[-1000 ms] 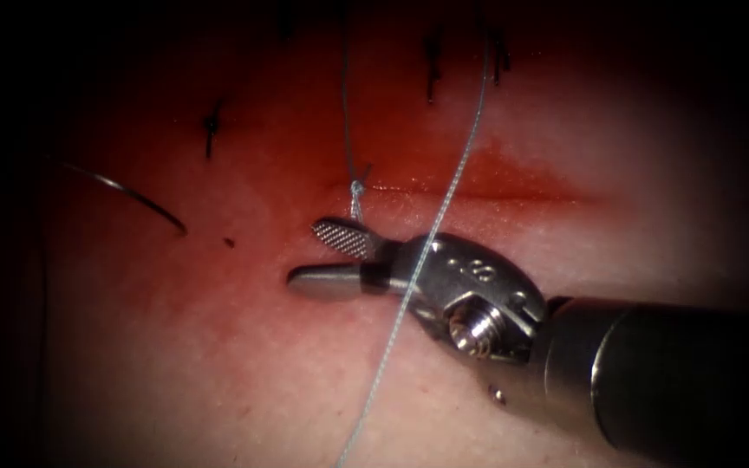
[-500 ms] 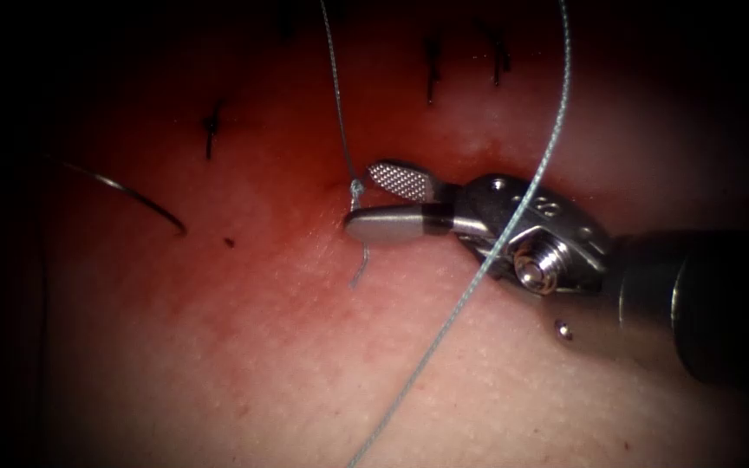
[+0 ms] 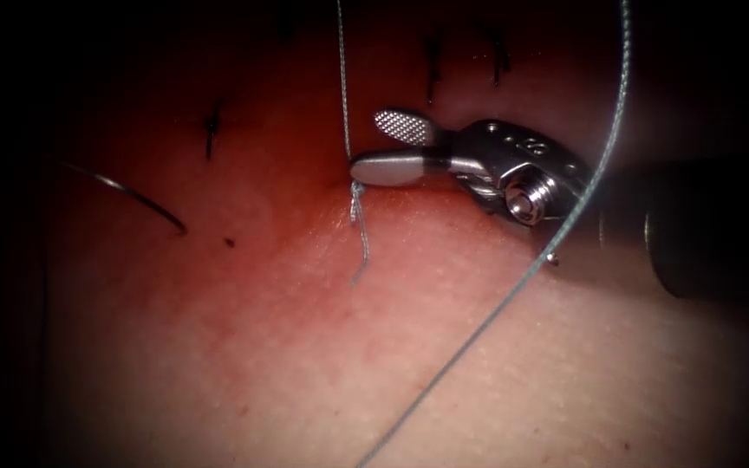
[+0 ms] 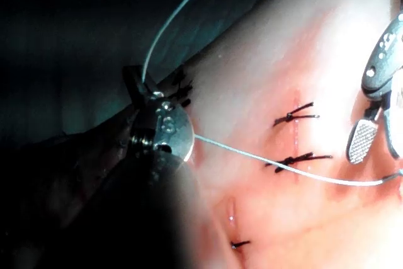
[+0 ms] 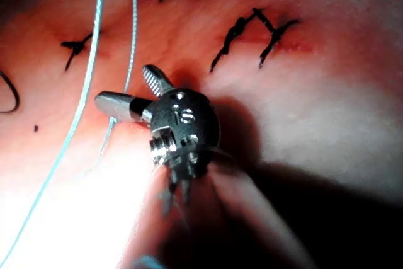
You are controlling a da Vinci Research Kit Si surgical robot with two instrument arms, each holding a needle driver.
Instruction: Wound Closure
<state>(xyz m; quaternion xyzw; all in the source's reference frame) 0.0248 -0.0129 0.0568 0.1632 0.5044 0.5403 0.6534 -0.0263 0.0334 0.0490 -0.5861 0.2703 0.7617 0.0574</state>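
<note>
right tool (image 3: pixel 373 147) risen to the knot (image 3: pixel 356 187), jaws apart, empty, left tool (image 4: pixel 154 127) gripping thread (image 3: pixel 513 295), needle (image 3: pixel 127 192) lying left, half-shadowed

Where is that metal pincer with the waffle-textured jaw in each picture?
Endoscope view: the right arm's tool enters from the right, jaws open and empty, tips just above the knot.
Left wrist view: the tool sits beside the dark stitches, textured jaw showing.
Right wrist view: the tool points at the thread.
Shared landmark: the pale thread by its tips.
The needle lies left of the cut, unheld.
</note>
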